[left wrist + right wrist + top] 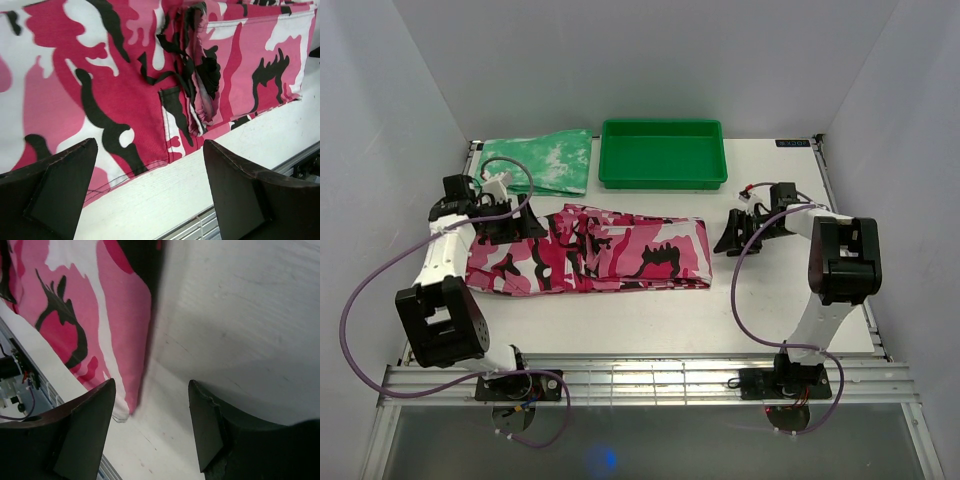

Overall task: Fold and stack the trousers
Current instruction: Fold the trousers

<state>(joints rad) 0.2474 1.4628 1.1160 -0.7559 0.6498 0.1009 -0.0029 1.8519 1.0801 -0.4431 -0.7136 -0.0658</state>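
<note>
Left pincer (pixel 150 145) (agape) above trousers (pixel 590 255) — long axis running left-to-right.

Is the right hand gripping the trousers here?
No, the right wrist view shows the right hand open above the table, with the trousers' end lying flat and ungripped beside it.

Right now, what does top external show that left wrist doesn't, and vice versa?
Only top external: the whole layout. The green tray and the green-and-white folded cloth sit at the far edge. The right gripper is open, just off the trousers' right end.
Only left wrist: close detail of a bunched fold in the cloth and what looks like a stitched pocket corner.
Both: the trousers lying on the table, and the left gripper open over their left part.
</note>
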